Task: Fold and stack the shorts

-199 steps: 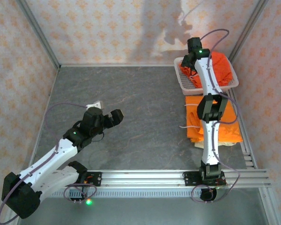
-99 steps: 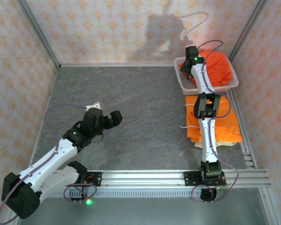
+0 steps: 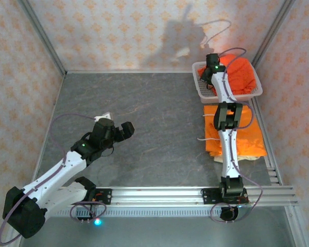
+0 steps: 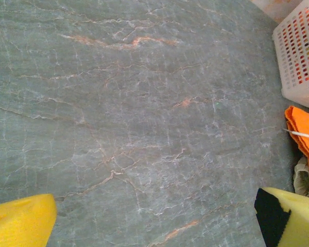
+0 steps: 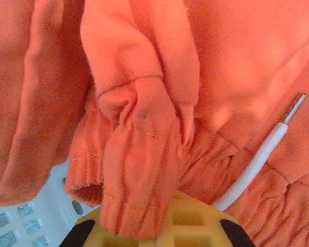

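Observation:
Crumpled orange shorts lie in the white mesh basket at the back right. My right gripper reaches down into the basket's left side. In the right wrist view it is shut on a bunched fold of the orange shorts by the elastic waistband, with a white drawstring beside it. A second pair of orange shorts lies folded on the table under the right arm, on top of pale beige shorts. My left gripper hovers open over bare table at centre left, its yellow fingers wide apart.
The basket's wall and the edge of the folded stack appear at the right of the left wrist view. Grey marbled tabletop spreads between the arms. Patterned walls and metal posts ring the table; a rail runs along the near edge.
My right gripper has dipped further into the basket and closed from open onto the orange shorts. The left arm has barely moved.

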Robot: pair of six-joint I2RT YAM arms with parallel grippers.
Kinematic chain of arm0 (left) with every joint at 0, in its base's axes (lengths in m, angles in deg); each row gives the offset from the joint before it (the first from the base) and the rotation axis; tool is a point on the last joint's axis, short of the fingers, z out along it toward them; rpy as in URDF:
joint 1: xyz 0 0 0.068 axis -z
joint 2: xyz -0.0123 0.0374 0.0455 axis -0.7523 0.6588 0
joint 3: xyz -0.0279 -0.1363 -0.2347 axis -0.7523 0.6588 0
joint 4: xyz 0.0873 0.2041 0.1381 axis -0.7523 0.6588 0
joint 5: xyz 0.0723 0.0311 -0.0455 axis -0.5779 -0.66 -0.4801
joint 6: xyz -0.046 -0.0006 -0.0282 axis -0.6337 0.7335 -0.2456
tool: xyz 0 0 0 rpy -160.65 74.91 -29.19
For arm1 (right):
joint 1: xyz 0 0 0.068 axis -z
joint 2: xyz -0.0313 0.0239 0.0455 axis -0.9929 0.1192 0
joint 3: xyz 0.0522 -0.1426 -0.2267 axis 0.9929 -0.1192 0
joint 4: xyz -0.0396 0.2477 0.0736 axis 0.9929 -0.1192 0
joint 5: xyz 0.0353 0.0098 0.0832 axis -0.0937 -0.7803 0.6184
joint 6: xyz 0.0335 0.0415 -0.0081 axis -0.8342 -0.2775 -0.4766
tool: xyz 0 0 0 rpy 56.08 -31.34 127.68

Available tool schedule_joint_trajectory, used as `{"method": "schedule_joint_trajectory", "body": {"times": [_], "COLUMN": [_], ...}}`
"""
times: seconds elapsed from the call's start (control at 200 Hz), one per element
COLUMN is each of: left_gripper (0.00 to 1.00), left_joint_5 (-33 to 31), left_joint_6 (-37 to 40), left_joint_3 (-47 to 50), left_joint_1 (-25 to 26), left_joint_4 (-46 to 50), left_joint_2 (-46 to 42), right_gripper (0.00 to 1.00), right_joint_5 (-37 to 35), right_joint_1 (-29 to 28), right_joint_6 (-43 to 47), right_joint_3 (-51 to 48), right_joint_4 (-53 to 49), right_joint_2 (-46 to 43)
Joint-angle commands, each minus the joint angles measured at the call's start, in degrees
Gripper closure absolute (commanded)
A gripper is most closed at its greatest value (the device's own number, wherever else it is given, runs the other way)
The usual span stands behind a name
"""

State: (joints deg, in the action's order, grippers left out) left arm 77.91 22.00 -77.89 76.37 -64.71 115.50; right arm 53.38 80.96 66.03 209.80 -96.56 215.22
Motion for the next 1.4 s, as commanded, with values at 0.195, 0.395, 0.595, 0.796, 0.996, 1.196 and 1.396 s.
{"method": "schedule_joint_trajectory", "body": {"times": [0.195,0.395,0.595,0.796,0.996,1.196,1.396], "left_gripper": [0.0,0.0,0.0,0.0,0.0,0.0,0.0], "left_joint_5": [-1.08,-1.53,-1.26,-1.33,-1.52,-2.38,-4.18], "left_joint_6": [-0.26,-0.38,-0.34,-0.43,-0.87,-0.96,-1.58], "left_joint_3": [1.27,2.05,2.17,2.59,2.78,2.51,2.85], "left_joint_1": [-0.42,-0.46,-0.42,-0.49,-0.43,-0.49,-0.49], "left_joint_4": [0.29,0.49,0.54,-0.04,-0.67,0.06,0.65], "left_joint_2": [-0.94,-2.56,-2.67,-2.94,-2.83,-3.8,-6.06], "right_gripper": [1.0,1.0,1.0,1.0,1.0,1.0,1.0], "right_joint_5": [0.03,-1.29,1.48,10.16,15.82,23.34,31.68], "right_joint_1": [-0.62,-3.78,-5.93,-6.88,-12.4,-22.46,-30.78], "right_joint_6": [2.77,4.44,4.0,3.88,4.91,8.81,12.63], "right_joint_3": [-6.16,-20.01,-28.14,-19.36,-13.8,-6.99,-5.54], "right_joint_4": [2.73,8.37,14.47,10.66,10.48,8.43,6.27], "right_joint_2": [-18.04,-31.72,-43.35,-46.86,-49.94,-50.49,-52.92]}}
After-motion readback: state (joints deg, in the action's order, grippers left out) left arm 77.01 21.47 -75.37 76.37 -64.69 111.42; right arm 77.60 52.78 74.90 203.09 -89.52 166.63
